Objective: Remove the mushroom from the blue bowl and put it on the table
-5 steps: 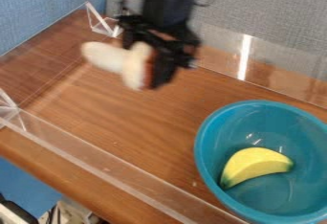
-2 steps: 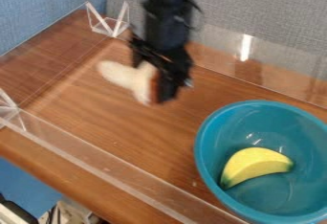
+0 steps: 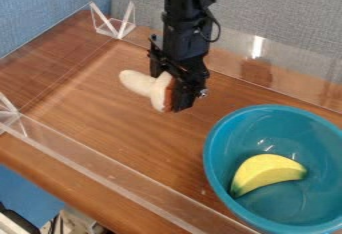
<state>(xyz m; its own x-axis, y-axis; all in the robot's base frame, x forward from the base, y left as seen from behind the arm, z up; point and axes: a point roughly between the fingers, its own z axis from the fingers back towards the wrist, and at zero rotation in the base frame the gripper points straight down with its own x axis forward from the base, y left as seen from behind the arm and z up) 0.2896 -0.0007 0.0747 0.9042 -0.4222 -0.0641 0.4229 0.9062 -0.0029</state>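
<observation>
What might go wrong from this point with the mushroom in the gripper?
The mushroom sits sideways in the gripper, stem jutting out, so it may roll or tip when released onto the table. Its rounded cap could also slip between the fingers, as this view partly hides the grip.

Blue textured wall left, grey wall behind.

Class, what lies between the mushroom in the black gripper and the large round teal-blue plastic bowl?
Only brown wood-grain tabletop shows between them in the camera view; no object lies there.
</observation>
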